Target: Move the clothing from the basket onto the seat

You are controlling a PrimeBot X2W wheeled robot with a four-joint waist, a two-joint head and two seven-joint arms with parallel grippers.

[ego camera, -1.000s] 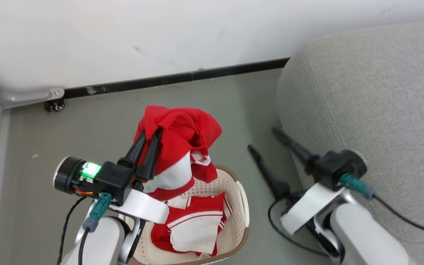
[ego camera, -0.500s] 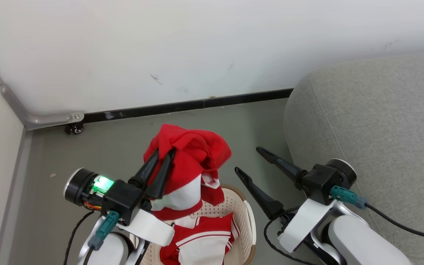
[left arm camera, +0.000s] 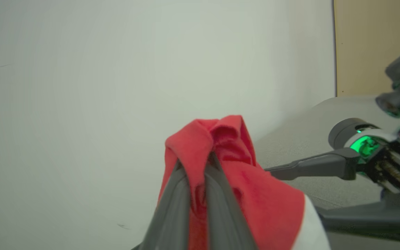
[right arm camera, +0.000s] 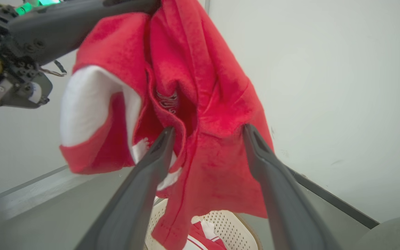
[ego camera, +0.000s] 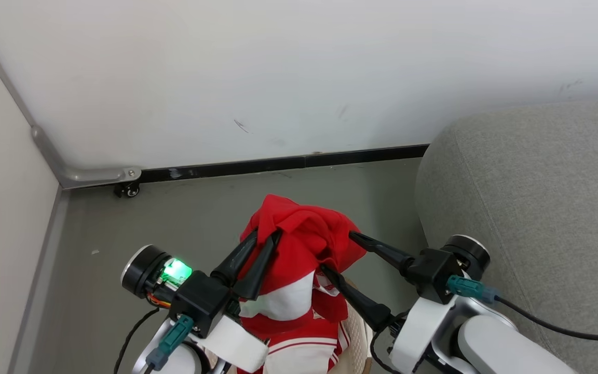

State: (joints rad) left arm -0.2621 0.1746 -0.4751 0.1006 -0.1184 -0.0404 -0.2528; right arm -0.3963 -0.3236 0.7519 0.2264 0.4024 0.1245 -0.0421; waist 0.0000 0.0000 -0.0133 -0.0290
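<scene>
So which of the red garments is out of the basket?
The hanging garment pinched in the left gripper, held above the basket; the striped garment lies inside it.

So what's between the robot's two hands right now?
The red garment: the left hand pinches its top, and it hangs between the open fingers of the right hand, as the head view shows.
</scene>
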